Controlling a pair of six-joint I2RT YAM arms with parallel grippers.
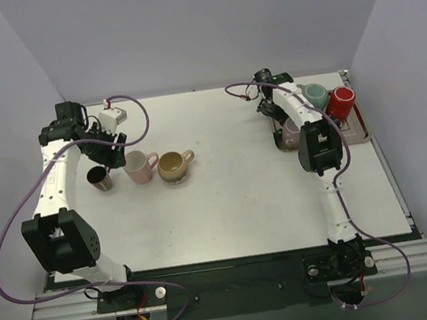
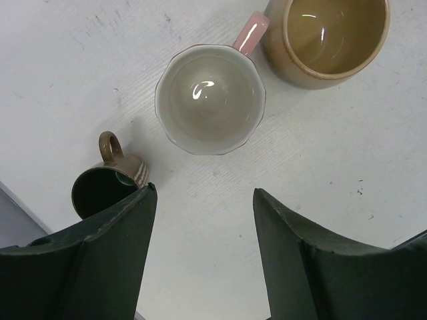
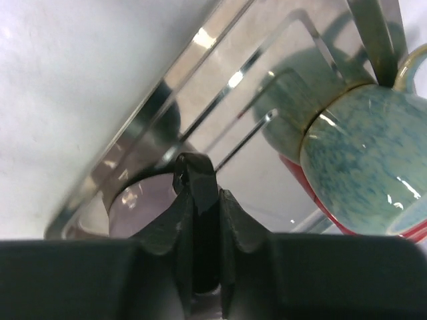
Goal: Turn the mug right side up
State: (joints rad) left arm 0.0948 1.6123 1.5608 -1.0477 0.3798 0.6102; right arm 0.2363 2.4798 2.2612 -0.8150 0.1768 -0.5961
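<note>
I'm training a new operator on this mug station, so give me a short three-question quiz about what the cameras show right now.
1. Multiple choice: how many mugs stand open side up on the bare table near the left gripper? A one, B three, C five.
2. True or false: the left gripper is clamped on the pink-handled mug.
3. Name the colours of the two bright mugs on the metal tray.

Key
1. B: the brown mug, the pink-handled mug and the tan mug.
2. False: it is open and holds nothing.
3. Teal and red: the teal mug and the red mug.
</note>
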